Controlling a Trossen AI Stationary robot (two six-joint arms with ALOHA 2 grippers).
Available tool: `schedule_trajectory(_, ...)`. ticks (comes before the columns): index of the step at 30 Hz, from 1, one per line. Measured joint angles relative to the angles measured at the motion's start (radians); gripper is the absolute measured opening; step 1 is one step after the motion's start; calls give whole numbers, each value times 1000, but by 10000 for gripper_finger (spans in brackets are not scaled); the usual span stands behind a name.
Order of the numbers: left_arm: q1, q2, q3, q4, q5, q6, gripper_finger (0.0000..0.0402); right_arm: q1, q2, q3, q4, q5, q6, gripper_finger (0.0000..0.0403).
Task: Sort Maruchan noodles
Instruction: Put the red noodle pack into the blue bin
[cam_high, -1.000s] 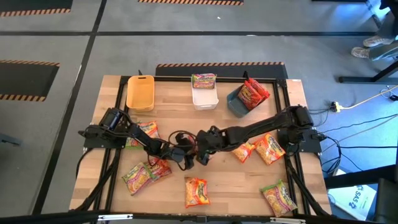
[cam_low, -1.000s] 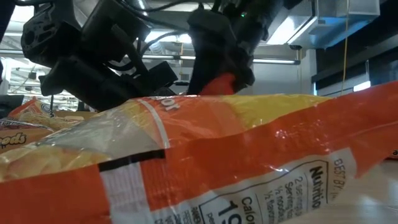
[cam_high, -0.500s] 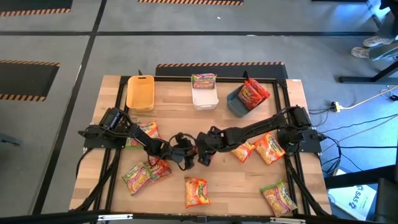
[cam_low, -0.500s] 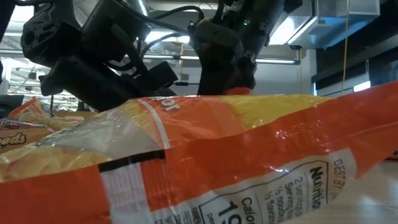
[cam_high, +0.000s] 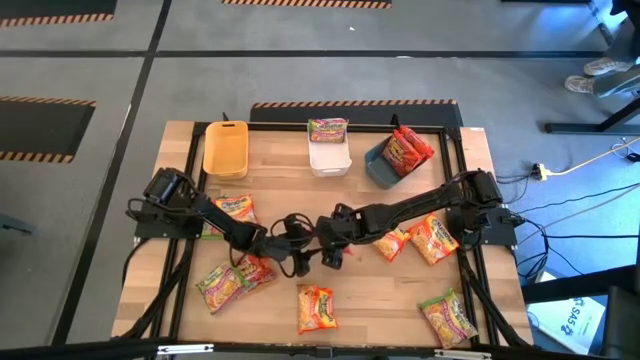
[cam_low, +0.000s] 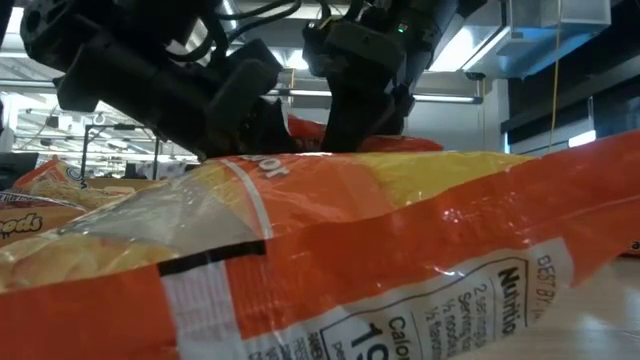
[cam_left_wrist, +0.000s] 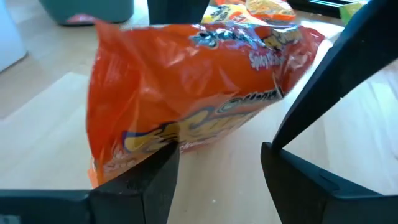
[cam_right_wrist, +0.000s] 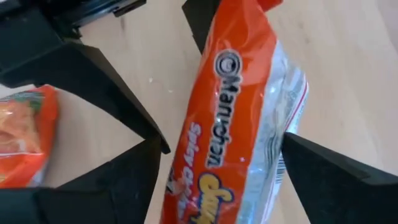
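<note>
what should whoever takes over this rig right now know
Left gripper: open, at table centre, facing the red Maruchan packet.
Right gripper: open, fingers either side of that packet; a firm grip cannot be confirmed.
Done: red packets in the grey bin, a green-pink packet in the white bin.
Yellow bin: no packet seen in it.
Left: eight loose packets across the table's near half, plus the one between the grippers.
</note>
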Motion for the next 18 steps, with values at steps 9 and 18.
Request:
schedule_trajectory(9,5,0,0,16,-15,-10,223,-1,2,0,-47,110,-16,303)
schedule_trajectory(18,0,-6,4,30,-4,-10,223,-9,6,-3,-89,124,-35,170)
